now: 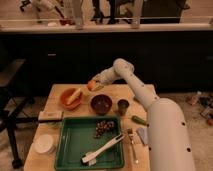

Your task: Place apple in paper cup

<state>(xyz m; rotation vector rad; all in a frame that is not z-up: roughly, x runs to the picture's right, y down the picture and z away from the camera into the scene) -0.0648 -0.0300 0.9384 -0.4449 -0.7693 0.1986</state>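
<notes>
My gripper [95, 85] is at the end of the white arm, held above the back of the wooden table [57, 127], between the orange bowl and the dark bowl. It is shut on a small reddish-yellow apple [91, 85]. The paper cup [122, 106] is a small dark cup standing on the table to the right of the dark bowl, below and to the right of the gripper.
An orange bowl [71, 97] with food sits at back left. A dark bowl [101, 104] stands mid-table. A green tray [80, 142] holds grapes [103, 128] and a white utensil [103, 148]. A white lid [44, 143] lies front left.
</notes>
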